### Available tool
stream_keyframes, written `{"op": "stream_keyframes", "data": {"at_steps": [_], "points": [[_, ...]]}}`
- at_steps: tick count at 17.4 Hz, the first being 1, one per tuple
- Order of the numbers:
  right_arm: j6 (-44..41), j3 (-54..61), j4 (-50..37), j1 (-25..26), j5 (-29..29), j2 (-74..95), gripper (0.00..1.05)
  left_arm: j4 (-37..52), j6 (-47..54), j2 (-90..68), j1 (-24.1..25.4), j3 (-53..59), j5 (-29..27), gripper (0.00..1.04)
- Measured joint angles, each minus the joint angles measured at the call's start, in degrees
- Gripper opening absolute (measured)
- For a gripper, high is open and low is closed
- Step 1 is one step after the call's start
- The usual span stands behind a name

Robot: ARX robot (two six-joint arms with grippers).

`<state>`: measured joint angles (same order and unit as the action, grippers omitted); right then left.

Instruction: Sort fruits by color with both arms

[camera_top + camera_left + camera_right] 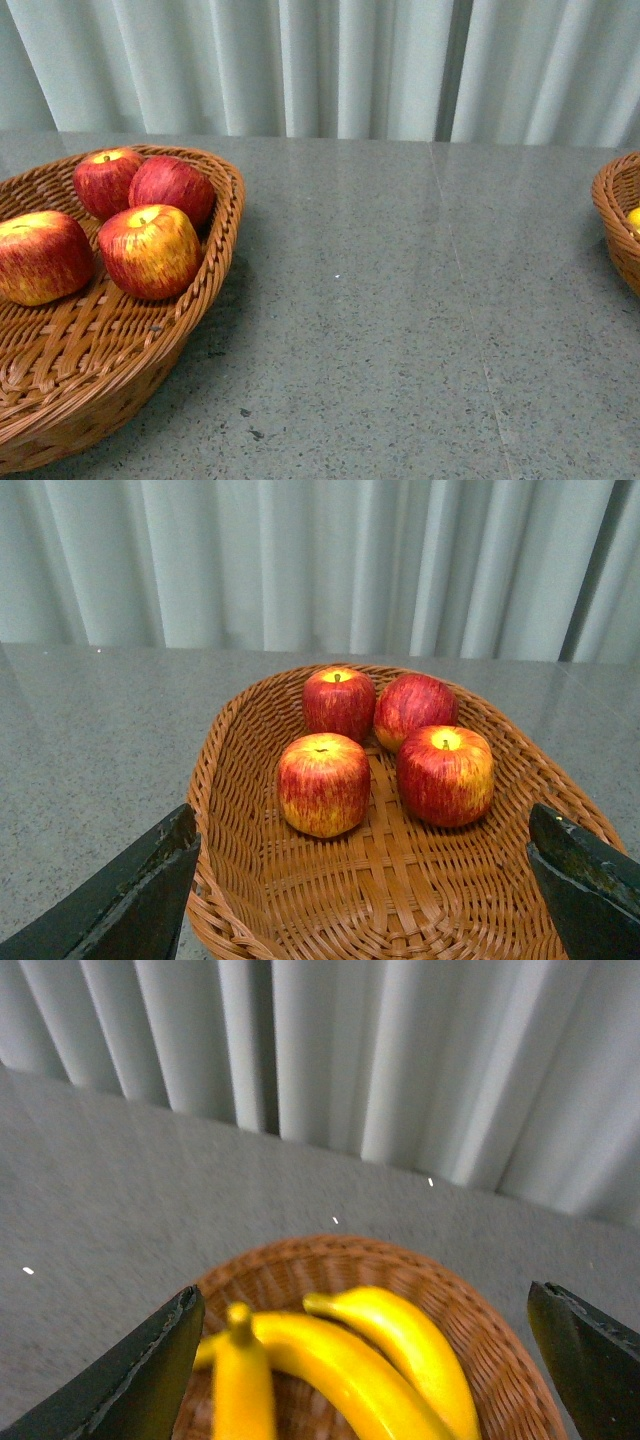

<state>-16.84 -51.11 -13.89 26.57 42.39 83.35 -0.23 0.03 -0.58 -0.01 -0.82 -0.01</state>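
Observation:
Four red apples streaked with yellow lie in the left wicker basket (222, 215): two at the back (107, 180) (172, 188) and two nearer (150, 250) (42, 255). My left gripper (362, 880) is open and empty above the near end of this basket (400, 900), short of the apples (323, 783) (445, 775). My right gripper (362, 1360) is open and empty over the right basket (480, 1330), which holds yellow bananas (340, 1370) (410, 1345); the view is blurred and a third banana shape (243, 1385) shows. Neither arm shows in the front view.
The grey speckled table (400, 300) stretches between the two baskets. The right basket (615, 215) is cut off at the front view's right edge, with a bit of yellow (634, 218) inside. Pale curtains (330, 60) hang behind the table.

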Motion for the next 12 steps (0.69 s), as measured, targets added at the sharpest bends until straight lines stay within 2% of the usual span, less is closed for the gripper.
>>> {"op": "stream_keyframes", "data": {"at_steps": [2, 6, 7, 9, 12], "points": [[8.33, 4.42, -3.13, -0.42, 3.87, -10.40, 0.98, 0.00, 0.00, 0.00, 0.00, 0.00, 0.00, 0.98], [15.39, 12.66, -2.43, 1.29, 8.35, -23.93, 0.98, 0.00, 0.00, 0.00, 0.00, 0.00, 0.00, 0.98], [16.09, 15.47, -3.98, 0.46, 3.15, -28.52, 0.93, 0.02, 0.00, 0.00, 0.00, 0.00, -0.02, 0.98], [16.24, 24.04, -0.15, -4.24, -12.94, -40.65, 0.72, 0.00, 0.00, 0.00, 0.00, 0.00, 0.02, 0.98], [16.31, 32.44, 6.29, -8.02, -23.78, -53.75, 0.47, 0.00, 0.00, 0.00, 0.00, 0.00, 0.00, 0.98]]}}
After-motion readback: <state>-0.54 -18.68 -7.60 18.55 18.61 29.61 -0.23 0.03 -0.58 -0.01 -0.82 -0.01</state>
